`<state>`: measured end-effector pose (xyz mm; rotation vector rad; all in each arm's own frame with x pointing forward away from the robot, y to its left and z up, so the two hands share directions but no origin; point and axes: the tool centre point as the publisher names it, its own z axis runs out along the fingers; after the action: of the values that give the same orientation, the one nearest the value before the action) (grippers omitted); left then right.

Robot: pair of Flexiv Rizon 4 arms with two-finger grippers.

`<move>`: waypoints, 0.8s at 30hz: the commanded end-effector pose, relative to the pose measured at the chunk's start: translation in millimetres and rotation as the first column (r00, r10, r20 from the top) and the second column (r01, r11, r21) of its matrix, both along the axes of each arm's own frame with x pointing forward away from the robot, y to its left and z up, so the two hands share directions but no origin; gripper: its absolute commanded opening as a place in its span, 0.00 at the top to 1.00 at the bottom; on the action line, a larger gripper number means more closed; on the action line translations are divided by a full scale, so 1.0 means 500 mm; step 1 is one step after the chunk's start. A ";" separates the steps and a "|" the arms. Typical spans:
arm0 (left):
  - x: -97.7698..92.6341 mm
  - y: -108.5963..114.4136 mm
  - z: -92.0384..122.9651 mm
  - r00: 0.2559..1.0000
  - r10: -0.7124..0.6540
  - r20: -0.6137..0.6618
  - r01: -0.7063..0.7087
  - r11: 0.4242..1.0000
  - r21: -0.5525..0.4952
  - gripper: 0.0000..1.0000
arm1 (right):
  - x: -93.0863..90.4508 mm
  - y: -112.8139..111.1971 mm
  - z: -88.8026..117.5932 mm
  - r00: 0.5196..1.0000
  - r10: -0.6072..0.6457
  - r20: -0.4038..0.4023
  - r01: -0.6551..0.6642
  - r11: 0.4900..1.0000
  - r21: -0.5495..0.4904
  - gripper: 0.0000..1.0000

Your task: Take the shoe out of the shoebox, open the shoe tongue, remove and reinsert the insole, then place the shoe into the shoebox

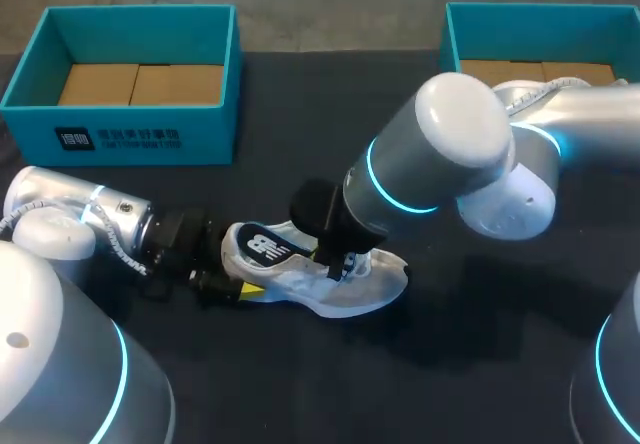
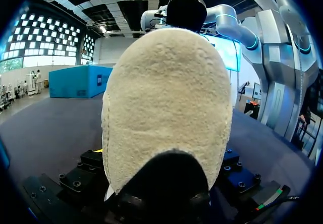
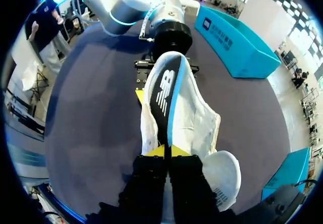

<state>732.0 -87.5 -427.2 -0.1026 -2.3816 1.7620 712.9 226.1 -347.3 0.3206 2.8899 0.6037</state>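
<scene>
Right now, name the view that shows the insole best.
Right wrist view: the insole's heel part shows, dark with a blue edge, from my right claw out over the shoe. Head view catches only its dark end. Left wrist view: the shoe's heel hides it.

White shoe [image 1: 345, 286], black-blue insole [image 3: 164, 94], teal shoebox [image 1: 205, 129]

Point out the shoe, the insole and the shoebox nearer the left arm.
shoe [image 1: 375, 282]: head view, white toe.
insole [image 3: 164, 95]: right wrist view, dark upper face.
shoebox nearer the left arm [image 1: 210, 136]: head view, front wall.
</scene>
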 end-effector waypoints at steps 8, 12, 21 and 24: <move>-0.001 -0.001 0.000 1.000 0.002 0.001 -0.002 1.000 0.003 1.00 | 0.007 0.019 0.036 1.000 0.009 -0.002 -0.009 0.999 -0.042 0.53; -0.001 -0.001 0.000 1.000 0.002 0.001 -0.002 1.000 0.003 1.00 | 0.004 0.023 0.051 1.000 0.022 -0.012 -0.023 0.998 -0.052 0.55; -0.001 -0.001 0.000 1.000 0.002 0.001 -0.002 1.000 0.003 1.00 | -0.009 0.042 0.113 0.997 0.073 -0.031 -0.074 0.997 -0.035 0.55; -0.001 -0.001 0.000 1.000 0.002 0.001 -0.002 1.000 0.003 1.00 | -0.010 0.055 0.134 0.995 0.079 -0.060 -0.081 0.997 -0.020 0.54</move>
<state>732.0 -87.4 -427.6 -0.1022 -2.3819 1.7619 705.9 254.6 -286.5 0.2263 2.9604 0.5858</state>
